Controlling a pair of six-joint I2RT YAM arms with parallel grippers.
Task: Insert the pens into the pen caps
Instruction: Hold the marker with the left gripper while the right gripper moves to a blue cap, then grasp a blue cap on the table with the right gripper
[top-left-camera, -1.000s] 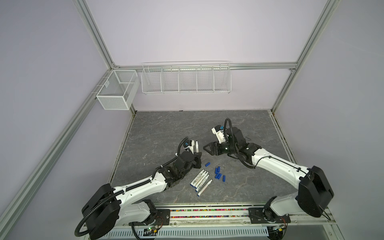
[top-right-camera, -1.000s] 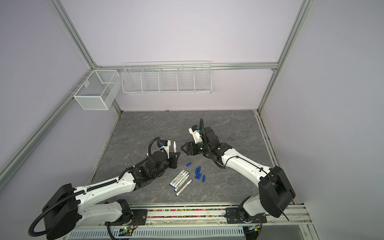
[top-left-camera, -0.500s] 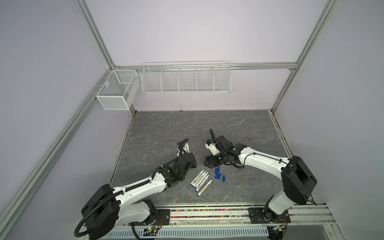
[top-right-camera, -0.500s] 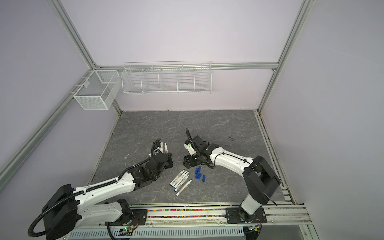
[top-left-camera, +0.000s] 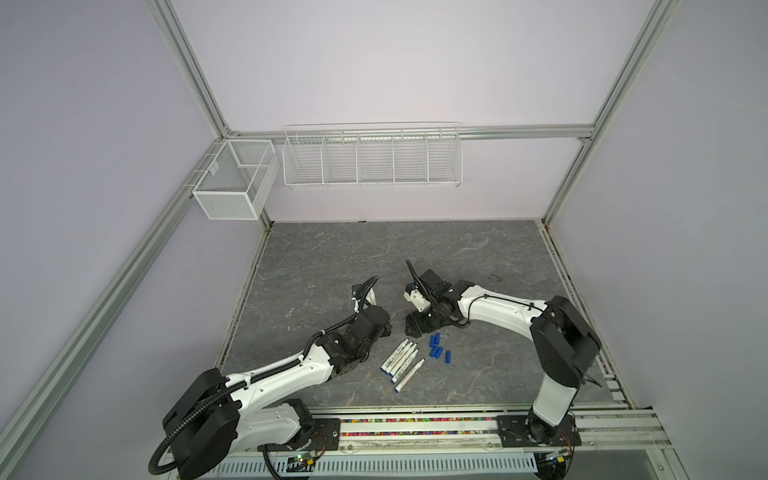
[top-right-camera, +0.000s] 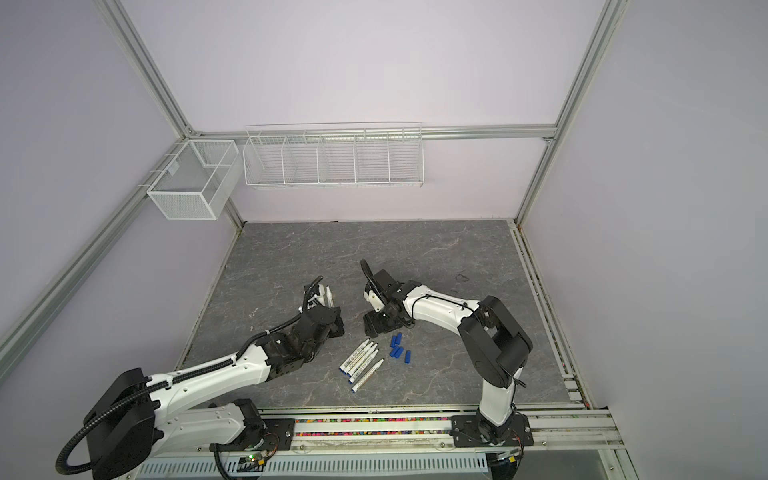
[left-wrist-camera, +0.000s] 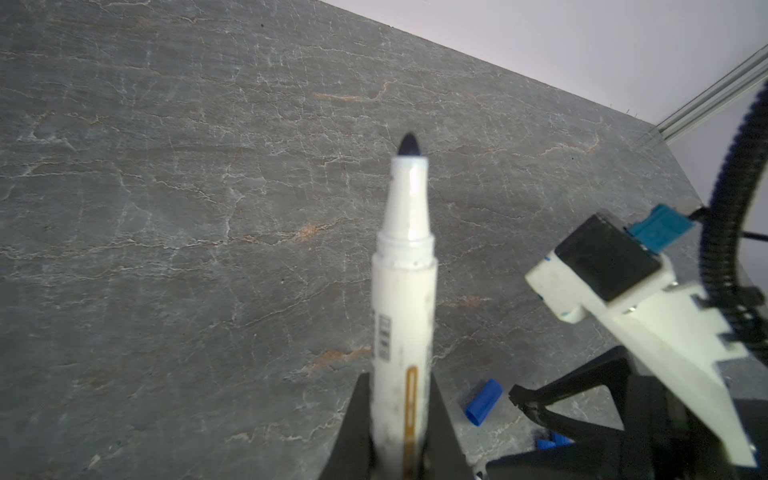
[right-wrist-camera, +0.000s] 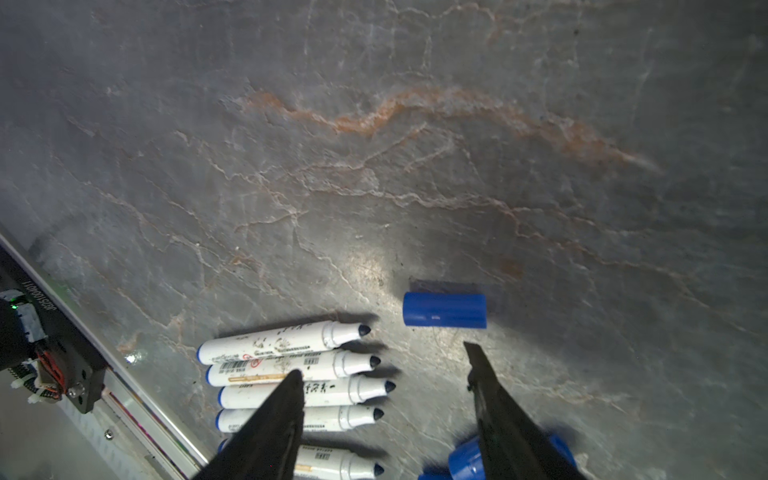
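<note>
Your left fingers (left-wrist-camera: 355, 432) grip a light, stiff pen (left-wrist-camera: 403, 291) low on its slick barrel, tip jutting beyond them. Your right fingers (right-wrist-camera: 494, 399) stand open; a cap (right-wrist-camera: 444, 309) lies just past their tips on the counter (right-wrist-camera: 374, 145). Pinch its round sides squarely, as it likely rolls.

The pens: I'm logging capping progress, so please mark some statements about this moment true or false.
1. The left gripper grips an uncapped pen. True.
2. The right gripper is shut on a cap. False: its jaws stand open and empty, near the loose caps.
3. Five pens lie side by side on the table. True.
4. One lying pen already wears a cap. False: all five show bare dark tips.
</note>
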